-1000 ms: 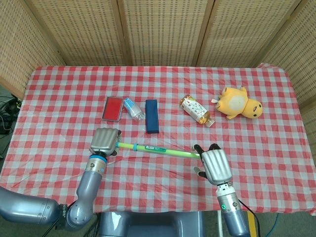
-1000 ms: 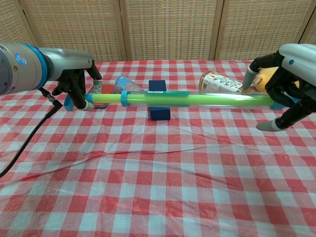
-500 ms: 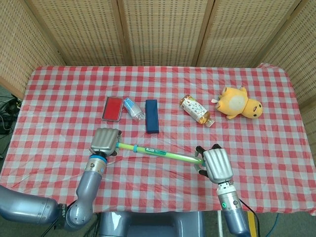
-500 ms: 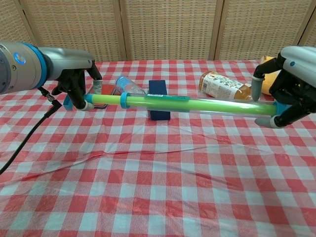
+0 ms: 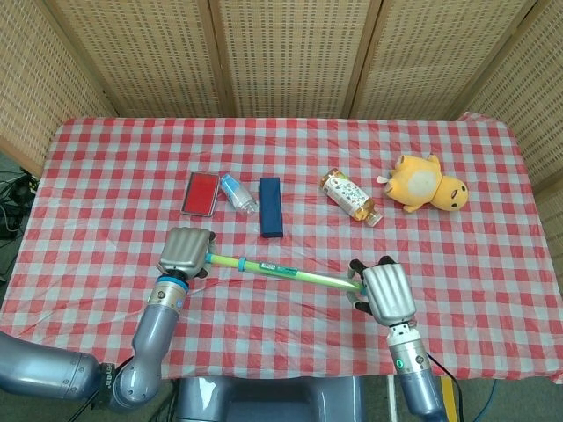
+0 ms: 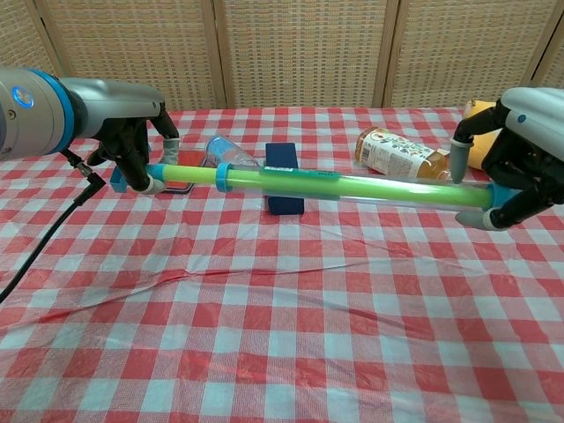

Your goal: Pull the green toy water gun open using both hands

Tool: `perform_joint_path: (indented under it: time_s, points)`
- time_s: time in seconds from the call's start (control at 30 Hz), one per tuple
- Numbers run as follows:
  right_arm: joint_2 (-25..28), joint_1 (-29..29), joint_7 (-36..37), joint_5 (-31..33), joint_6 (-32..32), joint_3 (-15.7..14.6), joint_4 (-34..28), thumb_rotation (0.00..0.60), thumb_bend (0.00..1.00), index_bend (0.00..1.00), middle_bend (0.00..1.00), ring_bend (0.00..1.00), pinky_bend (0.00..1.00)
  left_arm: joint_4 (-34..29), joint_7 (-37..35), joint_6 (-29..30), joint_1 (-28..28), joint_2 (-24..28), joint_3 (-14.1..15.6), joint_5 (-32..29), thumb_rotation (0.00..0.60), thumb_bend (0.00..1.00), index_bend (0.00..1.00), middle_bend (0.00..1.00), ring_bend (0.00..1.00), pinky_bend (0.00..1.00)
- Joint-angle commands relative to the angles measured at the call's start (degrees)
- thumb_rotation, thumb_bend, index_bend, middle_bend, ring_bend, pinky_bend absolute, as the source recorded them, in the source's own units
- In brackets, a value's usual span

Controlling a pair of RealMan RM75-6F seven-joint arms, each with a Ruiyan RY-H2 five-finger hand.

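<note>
Chest view: your left hand (image 6: 132,154) grips the plunger end of the green toy water gun (image 6: 335,187), your right hand (image 6: 520,167) grips the barrel end. The left hand has shifted toward 9 o'clock since half a second ago, so more yellow-green rod shows left of the blue collar (image 6: 222,176). The gun hangs above the checked tablecloth (image 6: 282,317), 6 o'clock of the blue box (image 5: 270,207). Pull-open looks underway; keep separating.
</note>
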Motion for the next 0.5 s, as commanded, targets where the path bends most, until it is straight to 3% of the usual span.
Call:
perform_joint_path:
  time_s: [0.03, 0.5]
  points:
    - [0.1, 0.1, 0.3, 0.3, 0.1, 0.2, 0.6, 0.6, 0.44, 0.64, 1.0, 0.99, 0.52, -0.1, -0.3, -0.2, 0.1, 0.6, 0.3, 0.0, 0.6, 0.64, 0.84, 0.95, 0.86, 0.74]
    - [2.1, -0.3, 4.1, 3.7, -0.2, 1.6, 4.8, 0.6, 0.42, 0.65, 1.0, 0.99, 0.52, 0.9, -3.6, -2.6, 2.0, 3.5, 3.0, 0.8, 0.6, 0.64, 0.84, 0.95, 0.86, 0.74]
